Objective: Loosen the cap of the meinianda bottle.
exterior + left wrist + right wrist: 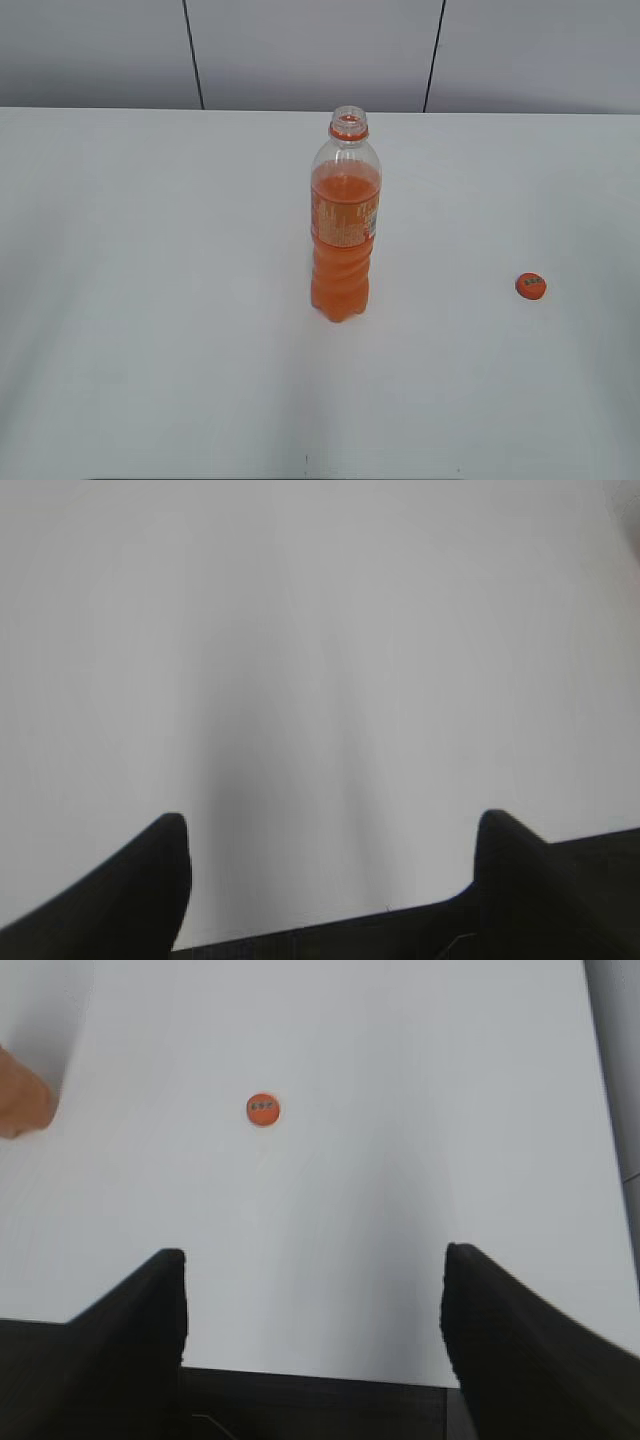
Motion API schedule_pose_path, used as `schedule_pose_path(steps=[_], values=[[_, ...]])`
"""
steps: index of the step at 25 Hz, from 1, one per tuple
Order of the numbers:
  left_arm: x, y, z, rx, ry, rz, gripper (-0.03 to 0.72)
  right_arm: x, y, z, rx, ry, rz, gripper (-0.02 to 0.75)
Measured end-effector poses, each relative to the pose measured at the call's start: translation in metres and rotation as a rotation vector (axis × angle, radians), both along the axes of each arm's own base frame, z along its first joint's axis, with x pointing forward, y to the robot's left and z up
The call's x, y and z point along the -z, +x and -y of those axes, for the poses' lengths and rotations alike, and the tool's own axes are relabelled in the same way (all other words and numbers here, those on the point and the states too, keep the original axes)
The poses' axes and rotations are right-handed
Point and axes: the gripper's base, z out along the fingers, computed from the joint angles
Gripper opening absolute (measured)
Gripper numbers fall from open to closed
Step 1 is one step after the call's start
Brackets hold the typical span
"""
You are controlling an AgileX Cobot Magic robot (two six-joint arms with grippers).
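The meinianda bottle (344,230) stands upright in the middle of the white table, its mouth bare above the orange neck ring. An orange blur at the left edge of the right wrist view is its base (20,1100). The cap (531,286) lies flat on the table to the bottle's right, apart from it, and shows ahead of the right gripper (315,1260) as a small orange disc (261,1109). That gripper is open and holds nothing. My left gripper (330,825) is open too, over bare table. Neither arm shows in the exterior view.
The white table (150,300) runs back to a grey panelled wall (300,50). In the right wrist view the table's edge (600,1110) runs down the right side. Nothing else stands on the surface.
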Motion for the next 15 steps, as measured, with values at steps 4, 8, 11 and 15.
schedule_pose_path(steps=[4, 8, 11, 15], values=[[0.028, -0.016, 0.0, 0.008, -0.026, -0.029, 0.531, 0.035, -0.007, -0.002, -0.009, 0.031, -0.049, 0.593], [0.048, -0.029, 0.001, 0.016, -0.062, -0.059, 0.531, 0.064, -0.017, -0.002, -0.013, 0.045, -0.098, 0.593], [0.047, -0.037, 0.0, 0.02, -0.076, -0.015, 0.531, 0.079, -0.024, -0.002, -0.013, 0.048, -0.109, 0.593], [0.046, -0.048, -0.001, 0.029, -0.103, 0.079, 0.531, 0.085, -0.035, 0.0, -0.014, 0.053, -0.074, 0.592]])
